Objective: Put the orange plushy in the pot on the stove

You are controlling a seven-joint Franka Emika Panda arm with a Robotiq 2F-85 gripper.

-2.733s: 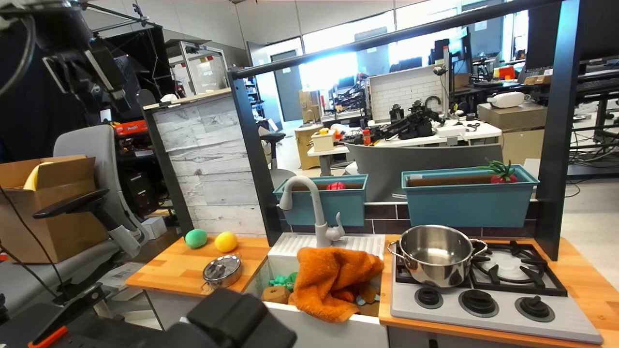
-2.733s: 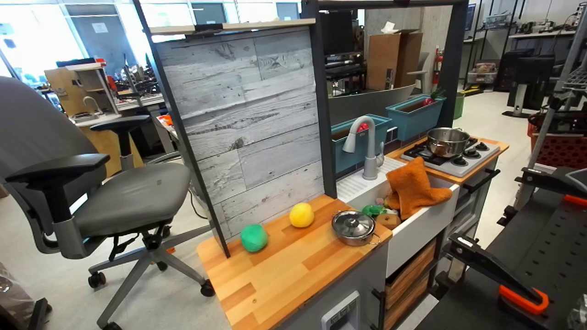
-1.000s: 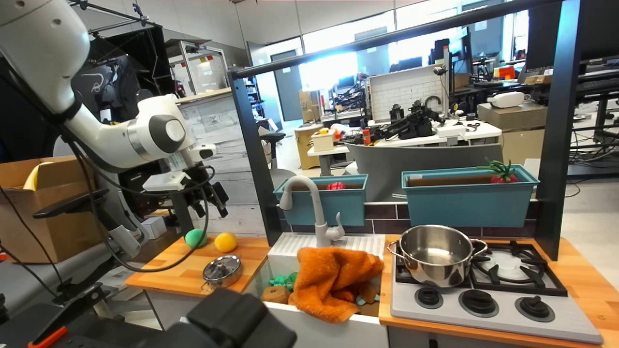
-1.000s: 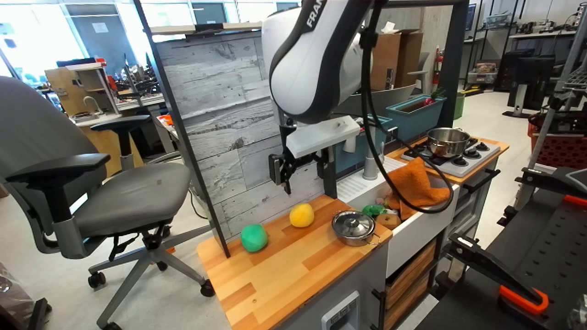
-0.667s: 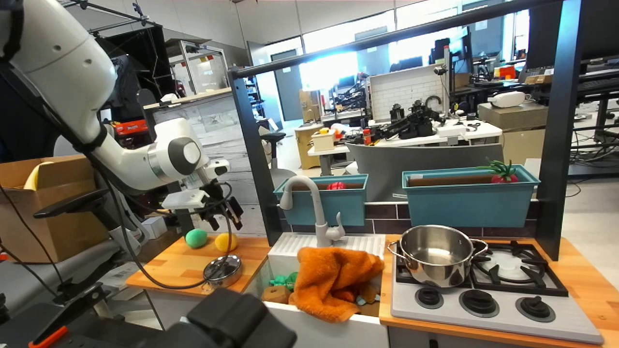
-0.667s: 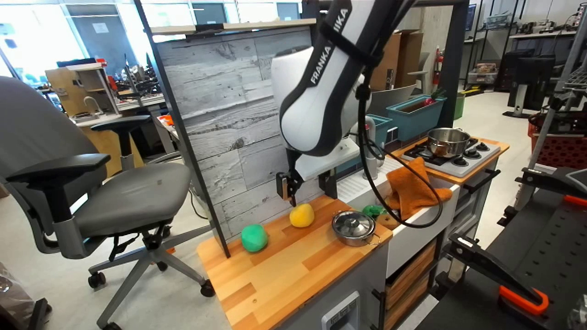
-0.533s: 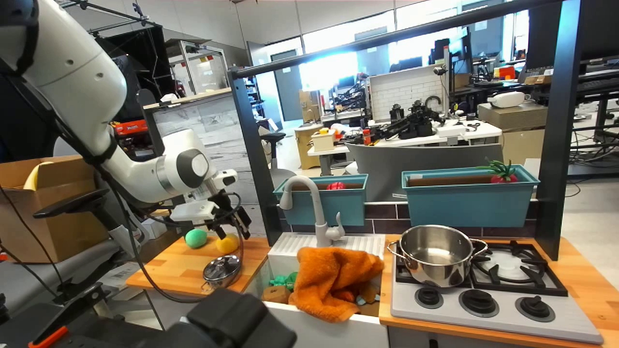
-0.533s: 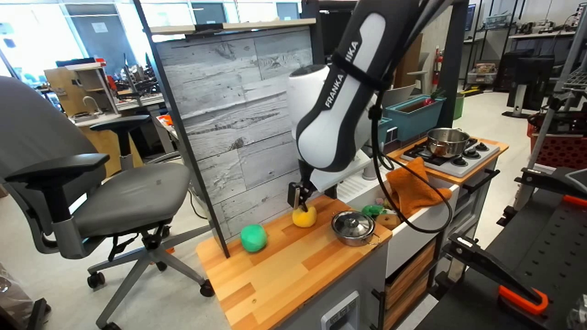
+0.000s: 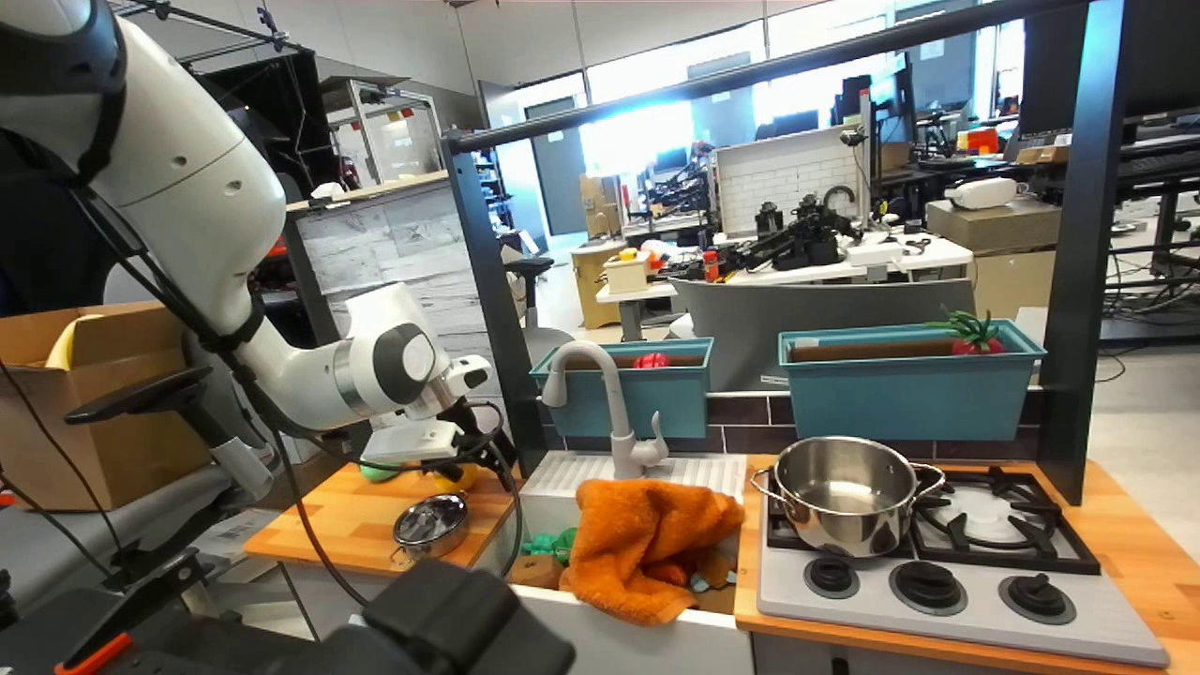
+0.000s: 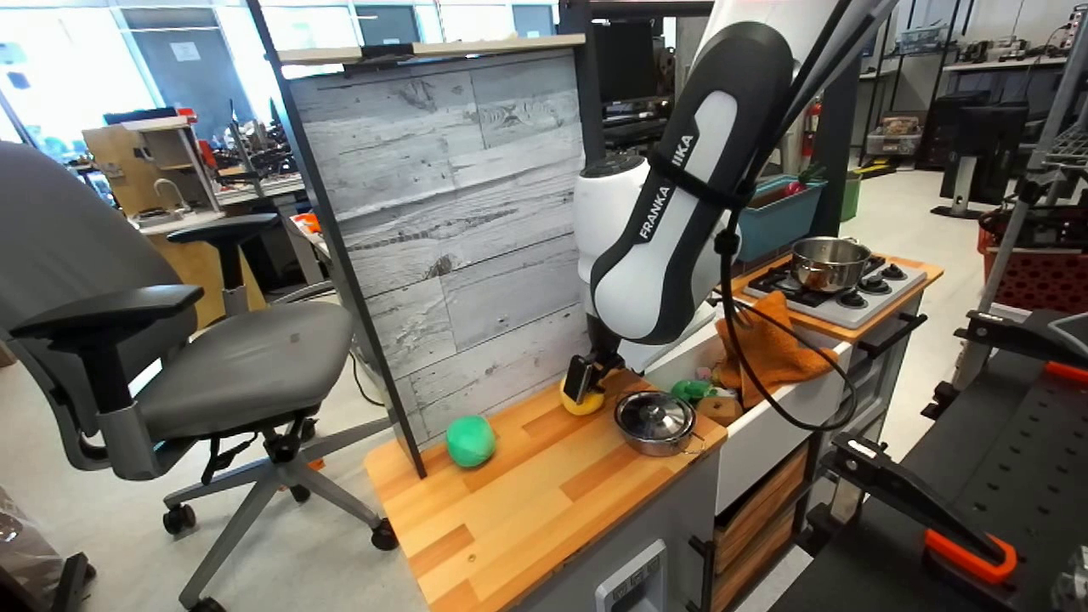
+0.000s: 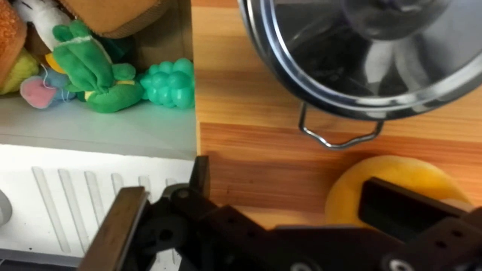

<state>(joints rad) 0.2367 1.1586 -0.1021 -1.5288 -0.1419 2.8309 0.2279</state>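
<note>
Holding my claw [image 11: 252, 199] parted wide, the yellow-orange round plushy [image 11: 406, 173] just by one finger [image 11: 399, 210] and partly hidden by it, if they touch I cannot tell, the lidded pan [image 11: 376, 64] near, the pot [image 9: 844, 525] on the stove [image 9: 872, 600] well apart.

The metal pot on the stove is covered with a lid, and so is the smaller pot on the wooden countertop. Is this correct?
Not quite: the metal pot on the stove is uncovered, as an exterior view shows. The smaller pot on the wooden countertop does have a lid on.
</note>
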